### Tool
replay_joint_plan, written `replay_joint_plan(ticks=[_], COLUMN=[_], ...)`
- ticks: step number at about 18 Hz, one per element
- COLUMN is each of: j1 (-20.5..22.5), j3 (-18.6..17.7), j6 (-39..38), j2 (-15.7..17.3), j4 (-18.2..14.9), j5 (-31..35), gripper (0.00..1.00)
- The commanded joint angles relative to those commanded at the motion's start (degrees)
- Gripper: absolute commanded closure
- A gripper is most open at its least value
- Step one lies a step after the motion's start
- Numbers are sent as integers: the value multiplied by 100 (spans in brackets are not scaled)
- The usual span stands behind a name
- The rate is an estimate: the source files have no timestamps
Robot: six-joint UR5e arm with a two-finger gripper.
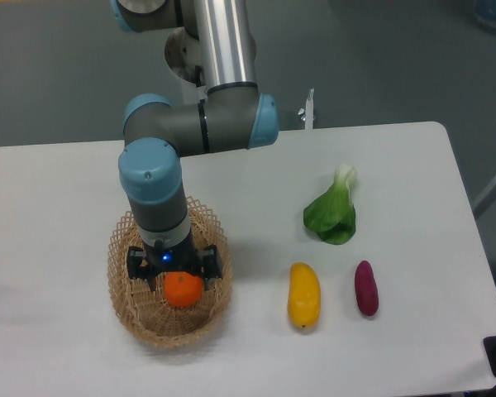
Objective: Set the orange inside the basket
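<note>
No readable writing or brand marks anywhere; only a small blue light glows on the gripper (pixel 175 277) body.

The basket (pixel 122 291) is oval, woven light-tan wicker with an open lattice rim, sitting on the white matte table (pixel 58 190). The orange (pixel 183 289) is small, round, smooth and bright orange, down inside the basket, near its middle. The black gripper hangs straight down over the basket, right above the orange and rising clear of its top. Its black side pieces stand out wide to either side of the fruit, and it has let go of the orange, which stays in the basket as the gripper rises.

The arm (pixel 153 186) has glossy grey tube segments with light-blue plastic joint caps and a brushed silver upper column.

Right of the basket lies an elongated yellow-orange mango-like fruit (pixel 303 295), smooth-skinned. Further right of the basket, just beside that fruit, is a dark purple sweet potato (pixel 365 288), oblong and matte. Up and right of the basket lies a bok choy (pixel 333 212), dark green leaves with a pale white stem end.
</note>
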Motion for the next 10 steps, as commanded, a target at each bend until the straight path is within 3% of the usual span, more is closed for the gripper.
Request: replay_joint_plan(ticks=[10], j1=[123], j3=[-88], j6=[88], j2=[149], j4=[-9], j5=[-9], gripper=[0])
